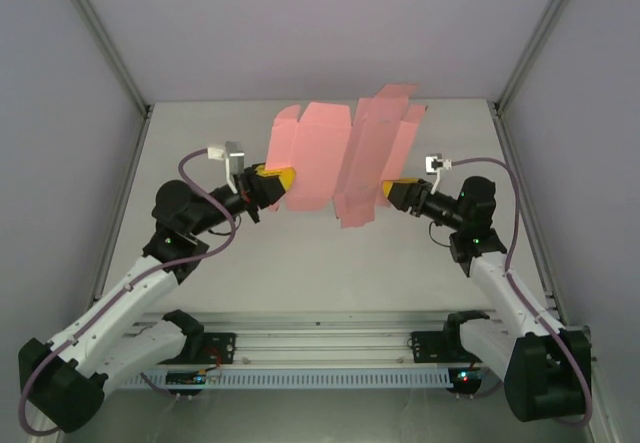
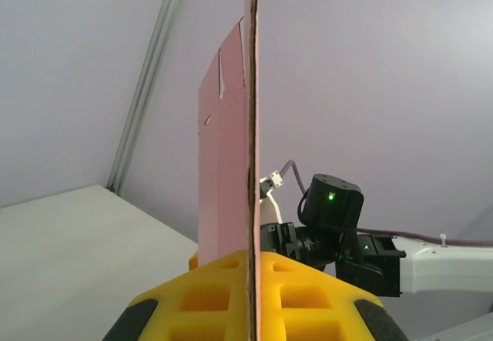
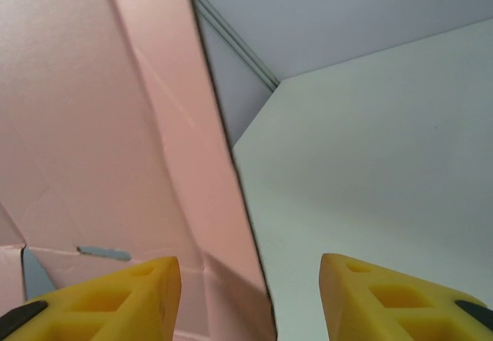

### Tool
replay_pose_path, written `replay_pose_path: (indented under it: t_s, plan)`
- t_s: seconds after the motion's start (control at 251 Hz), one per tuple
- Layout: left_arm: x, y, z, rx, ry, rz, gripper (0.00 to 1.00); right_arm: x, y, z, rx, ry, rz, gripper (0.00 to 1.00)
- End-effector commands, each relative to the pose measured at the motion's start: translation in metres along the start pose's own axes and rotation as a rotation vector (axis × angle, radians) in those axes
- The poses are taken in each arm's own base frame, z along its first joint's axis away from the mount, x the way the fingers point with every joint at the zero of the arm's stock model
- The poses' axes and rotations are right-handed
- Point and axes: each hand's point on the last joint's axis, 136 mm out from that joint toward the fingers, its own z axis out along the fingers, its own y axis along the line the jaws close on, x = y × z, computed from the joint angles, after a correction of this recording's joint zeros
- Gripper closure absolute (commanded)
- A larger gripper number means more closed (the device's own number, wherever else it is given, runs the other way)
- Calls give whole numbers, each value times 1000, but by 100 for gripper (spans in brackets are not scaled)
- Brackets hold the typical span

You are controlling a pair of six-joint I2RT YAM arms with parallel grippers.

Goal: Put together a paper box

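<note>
Lab enclosure (plain white walls [image 1: 300, 23]), aluminium frame [image 1: 108, 48], table [image 1: 320, 273]

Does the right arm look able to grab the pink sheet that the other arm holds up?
Likely yes. The right tool stands open with the edge of the sheet between its jaws, and nothing blocks it. The left tool grips the sheet's other side.

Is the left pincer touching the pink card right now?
Touching. The left wrist view shows the pink card clamped edge-on in the left pincer.
</note>
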Motion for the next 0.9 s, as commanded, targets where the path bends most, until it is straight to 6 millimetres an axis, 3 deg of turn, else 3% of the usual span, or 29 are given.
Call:
replay_pose_path:
  t_s: [0.0,0.1,0.267,0.339,0.415,0.499,0.571,0.627,0.71,0.778,0.898]
  plan:
    - [-15,-18,-4,54,-34,40,100,-15,13,-1,-37,-25,-82,50]
    - [-12,-13,-4,39,-31,30,100,-23,21,0,-72,-45,-98,61]
    - [-2,6,-8,-66,-21,22,100,-25,18,0,-41,-39,-101,100]
    - [9,27,-14,-172,-4,-2,100,-24,10,0,24,-26,-112,100]
    - [29,63,-28,-365,31,-44,74,-11,2,2,79,37,-120,100]
    - [64,109,-56,-622,95,-94,31,10,-11,5,133,111,-93,100]
    - [98,140,-86,-808,154,-139,20,35,-27,8,186,177,-46,100]
    - [122,155,-108,-919,198,-175,1,57,-40,9,237,232,-8,100]
    - [148,166,-133,-1027,239,-224,0,90,-58,10,304,312,38,100]
    - [155,170,-149,-1094,239,-248,0,110,-72,6,389,383,41,100]
    - [152,173,-170,-1199,244,-247,0,117,-95,-2,585,488,-60,100]
